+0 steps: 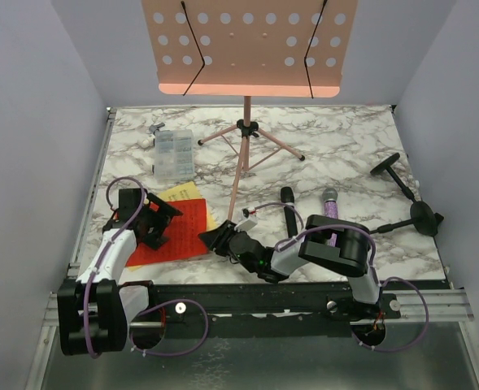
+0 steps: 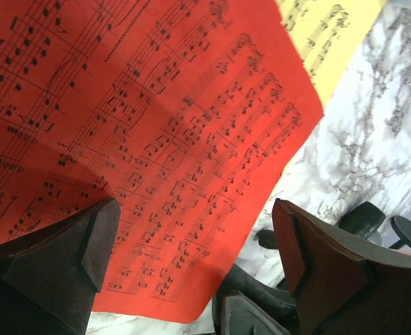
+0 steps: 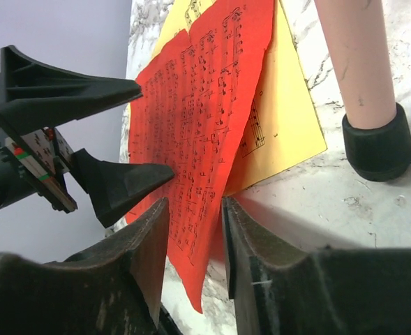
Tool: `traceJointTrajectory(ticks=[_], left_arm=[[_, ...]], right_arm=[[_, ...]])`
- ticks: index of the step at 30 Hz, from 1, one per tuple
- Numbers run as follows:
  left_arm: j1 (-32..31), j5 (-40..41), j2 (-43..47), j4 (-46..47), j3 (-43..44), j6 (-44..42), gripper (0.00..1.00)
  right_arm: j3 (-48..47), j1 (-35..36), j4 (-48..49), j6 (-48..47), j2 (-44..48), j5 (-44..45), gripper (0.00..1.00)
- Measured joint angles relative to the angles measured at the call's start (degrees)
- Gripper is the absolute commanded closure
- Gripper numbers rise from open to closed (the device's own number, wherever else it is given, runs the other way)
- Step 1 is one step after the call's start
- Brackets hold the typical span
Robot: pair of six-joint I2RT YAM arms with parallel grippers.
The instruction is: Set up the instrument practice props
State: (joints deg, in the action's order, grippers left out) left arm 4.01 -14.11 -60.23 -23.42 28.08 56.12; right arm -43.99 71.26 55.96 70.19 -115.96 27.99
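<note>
Marbled tabletop (image 1: pixel 345 154) between plain grey walls carries the pink music rack (image 1: pixel 247 49), which stands on its tripod at the far middle. The red sheet (image 1: pixel 178 231) lies at the near left on top of the yellow sheet (image 1: pixel 182 193). The left gripper (image 2: pixel 197 216) hovers over the red sheet with its jaws spread wide and holds nothing. The right gripper (image 3: pixel 195 209) reaches across to that sheet's right edge. Its jaws are drawn close, but a gap shows between them with the paper's edge running into it, so they look not yet pressed on it. A shallow bite on so thin an edge could slip off, or could catch the yellow sheet too and drag both. The 2 grippers sit near each other over the paper and could collide. One capped tripod leg (image 3: pixel 372 139) stands just beside the right wrist, so a careless swing could topple the rack. The black microphone (image 1: pixel 289 213), purple microphone (image 1: pixel 331 213) and 2 mic holders (image 1: pixel 422 218) lie to the right, untouched.
</note>
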Motion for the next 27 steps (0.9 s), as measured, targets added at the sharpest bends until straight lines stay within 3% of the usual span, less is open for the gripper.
traceJointTrajectory(ticks=[7,15,22,25,27], left_arm=[[-1.53,0.0,-2.45,0.07,-0.04,0.0,0.01],[-2.73,-0.04,-2.45,0.22,-0.04,-0.07,0.01],[-3.54,-0.11,-0.87,0.24,-0.04,-0.63,0.01],[-3.67,-0.26,0.0,0.24,0.0,-1.42,0.01],[-3.67,-0.57,0.81,0.17,0.28,-2.51,0.01]], right_arm=[[0.0,-0.2,2.38,0.42,-1.62,-1.55,0.59],[-0.92,-0.9,2.34,0.7,-2.71,-4.02,0.67],[-1.22,-1.14,1.95,0.87,-3.89,-4.76,0.86],[-2.75,-1.16,0.24,-0.22,-3.89,-4.76,0.98],[-3.65,-1.16,-0.52,-1.6,-3.85,-4.74,1.0]])
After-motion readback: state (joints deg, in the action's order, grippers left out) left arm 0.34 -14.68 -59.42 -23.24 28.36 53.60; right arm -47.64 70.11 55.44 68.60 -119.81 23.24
